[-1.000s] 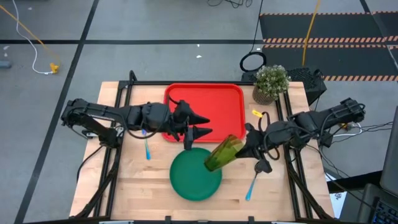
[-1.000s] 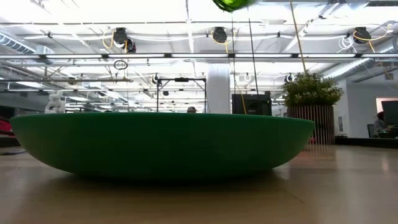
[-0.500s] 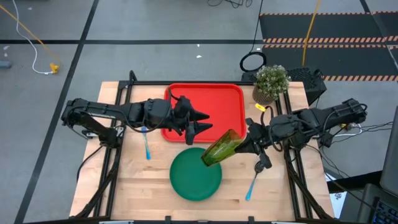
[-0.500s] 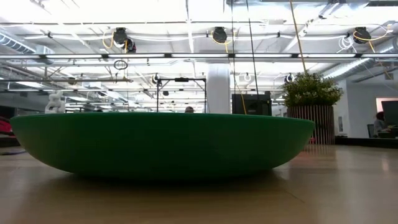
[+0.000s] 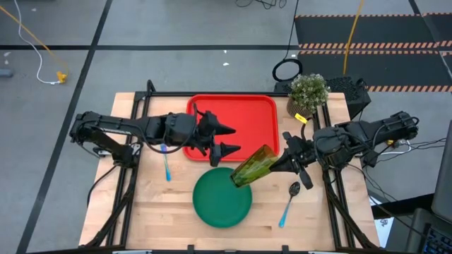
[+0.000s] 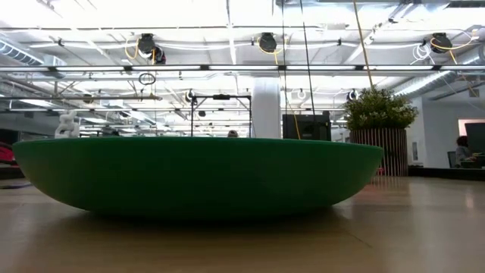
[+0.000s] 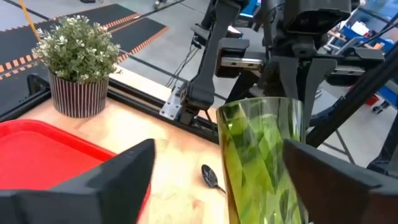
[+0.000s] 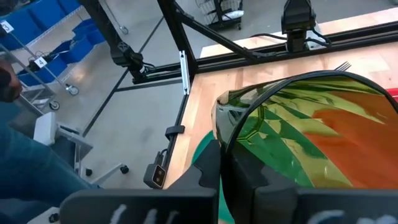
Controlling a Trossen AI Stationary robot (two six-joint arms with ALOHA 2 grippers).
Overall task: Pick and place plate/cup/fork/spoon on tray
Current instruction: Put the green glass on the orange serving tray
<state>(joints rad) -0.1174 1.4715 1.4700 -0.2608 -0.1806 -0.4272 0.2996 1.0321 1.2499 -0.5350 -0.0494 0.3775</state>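
My right gripper [image 5: 277, 161] is shut on the translucent olive-green cup [image 5: 252, 167], held in the air above the dark-green plate's [image 5: 222, 197] far right rim. The plate lies flat on the wooden table and fills the low view [image 6: 197, 174]. My left gripper [image 5: 236, 140] is open and empty above the near edge of the red tray [image 5: 244, 113], just left of the cup. In the left wrist view the cup [image 7: 261, 155] shows beyond the open fingers. The spoon [image 5: 288, 201] lies right of the plate. The fork [image 5: 167, 168] lies left, partly under the left arm. My right gripper holds the cup by the end nearest the wrist [image 8: 225, 134]. One finger [image 8: 208, 171] lies outside the wall; the other seems to be inside, seen through the plastic. The fingers come nearly level from the table's right. The cup is lifted clear, tilted, its free end toward the plate.
A potted plant [image 5: 307, 93] stands at the table's far right corner, beside the tray. Black frame rails run along both sides of the table. Bare wood lies near the front edge on both sides of the plate.
My right gripper has risen with the cup and drawn a little toward the table's far edge. The cup's lower end has left the top of the low view. The spoon's bowl now shows clear of the right gripper in the high view.
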